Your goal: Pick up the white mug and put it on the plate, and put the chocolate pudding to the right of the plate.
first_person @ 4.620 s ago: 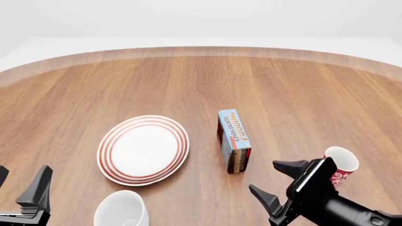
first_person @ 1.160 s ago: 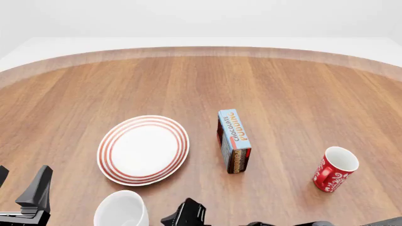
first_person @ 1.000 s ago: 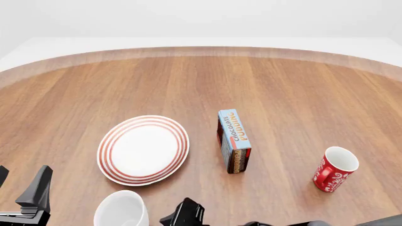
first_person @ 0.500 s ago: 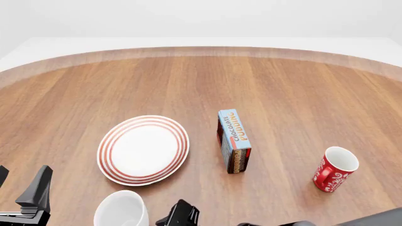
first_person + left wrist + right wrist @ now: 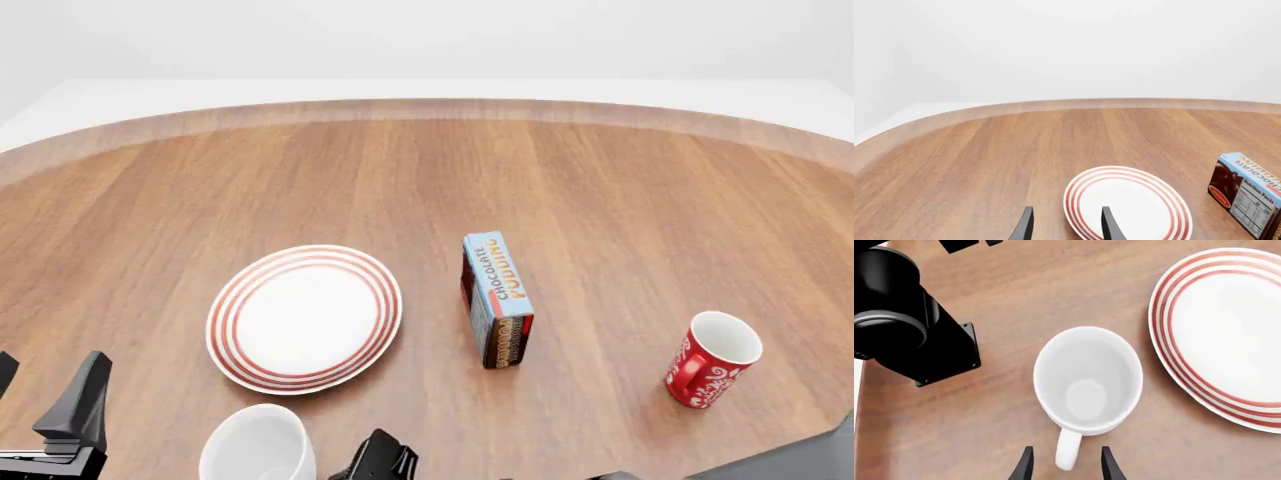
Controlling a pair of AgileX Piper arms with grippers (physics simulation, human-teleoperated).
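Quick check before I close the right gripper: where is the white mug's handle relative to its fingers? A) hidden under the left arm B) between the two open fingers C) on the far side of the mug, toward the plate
B: in the right wrist view the white mug has its handle pointing back between the right gripper fingers, which are open.

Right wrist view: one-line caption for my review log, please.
Open right gripper straddles the handle of the upright white mug, beside the plate.
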